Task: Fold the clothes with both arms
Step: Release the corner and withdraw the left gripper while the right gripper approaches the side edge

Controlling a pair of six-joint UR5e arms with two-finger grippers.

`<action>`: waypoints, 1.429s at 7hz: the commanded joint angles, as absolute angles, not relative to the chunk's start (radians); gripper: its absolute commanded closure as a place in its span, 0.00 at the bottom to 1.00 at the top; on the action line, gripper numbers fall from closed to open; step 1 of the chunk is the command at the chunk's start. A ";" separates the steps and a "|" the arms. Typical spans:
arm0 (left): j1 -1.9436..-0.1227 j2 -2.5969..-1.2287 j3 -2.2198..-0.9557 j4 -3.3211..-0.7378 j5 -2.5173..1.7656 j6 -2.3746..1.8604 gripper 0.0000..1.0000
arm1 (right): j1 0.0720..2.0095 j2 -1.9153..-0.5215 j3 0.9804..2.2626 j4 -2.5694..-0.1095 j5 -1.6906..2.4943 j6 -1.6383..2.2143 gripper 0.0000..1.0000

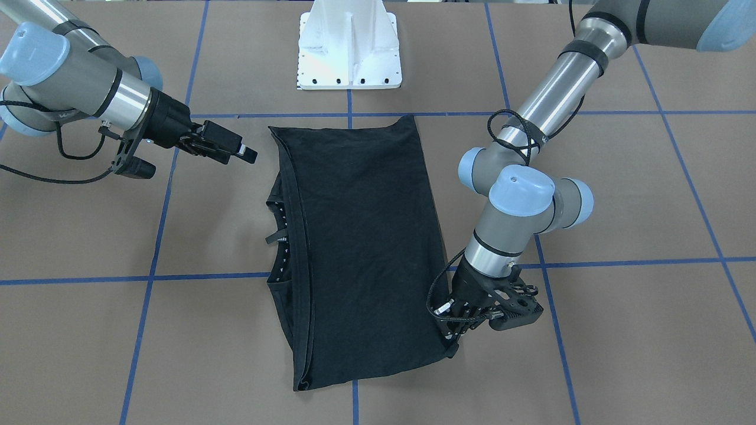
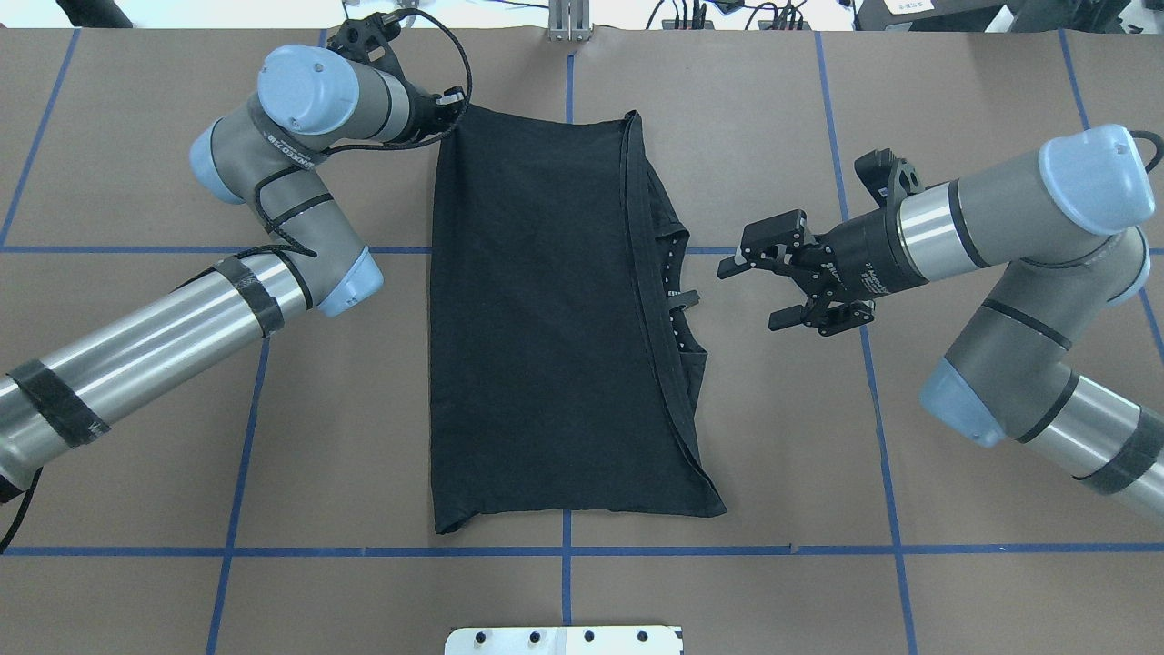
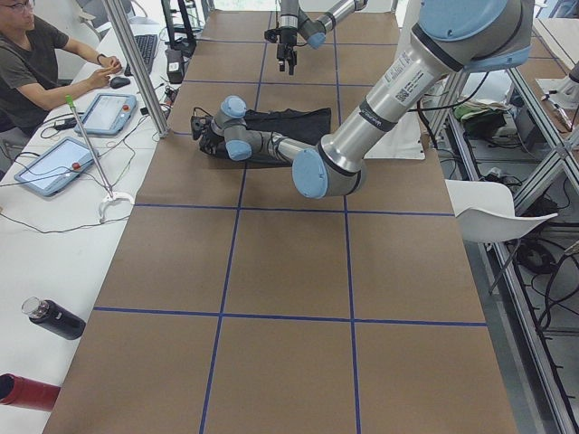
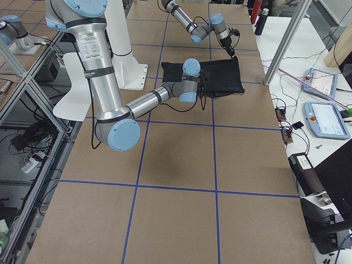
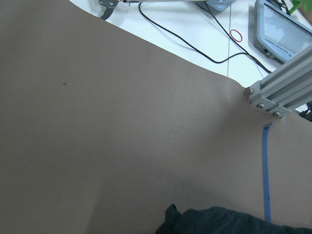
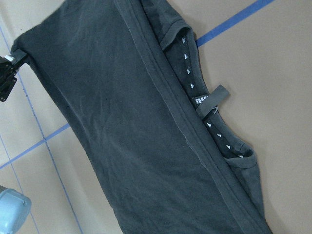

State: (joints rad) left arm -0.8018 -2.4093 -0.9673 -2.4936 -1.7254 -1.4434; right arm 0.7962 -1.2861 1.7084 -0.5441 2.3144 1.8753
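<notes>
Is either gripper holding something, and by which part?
The right gripper is open, empty. The left gripper is at a far corner of the T-shirt; it grips the cloth there.

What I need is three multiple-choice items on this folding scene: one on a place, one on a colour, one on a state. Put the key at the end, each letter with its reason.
1. The left gripper is:
A. over the collar
B. on the white pedestal
C. at a corner of the T-shirt far from the robot's base

2. The tape lines on the table are:
A. red
B. blue
C. yellow

3. The right gripper is:
A. open and empty
B. shut on a sleeve
C. shut on the neck tag

Key: 1 C, the overhead view shows it at the shirt's far left corner. 2 B, every view shows a blue grid. 3 A, its fingers stand apart beside the shirt, touching nothing.
</notes>
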 commanded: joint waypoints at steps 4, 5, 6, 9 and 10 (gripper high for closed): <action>-0.870 -2.314 -1.099 -2.482 -1.828 -1.328 0.00 | 0.660 -1.288 1.706 -0.584 2.047 1.698 0.00; -0.885 -2.269 -1.153 -2.482 -1.876 -1.321 0.00 | 0.644 -1.286 1.712 -0.665 2.036 1.619 0.00; -0.894 -2.222 -1.217 -2.479 -1.899 -1.304 0.00 | 0.626 -1.282 1.715 -0.714 2.034 1.558 0.00; -0.907 -2.151 -1.368 -2.398 -1.944 -1.304 0.00 | 0.592 -1.273 1.727 -0.854 1.999 1.369 0.00; -0.907 -2.140 -1.382 -2.396 -1.944 -1.304 0.00 | 0.591 -1.269 1.749 -0.932 1.999 1.294 0.00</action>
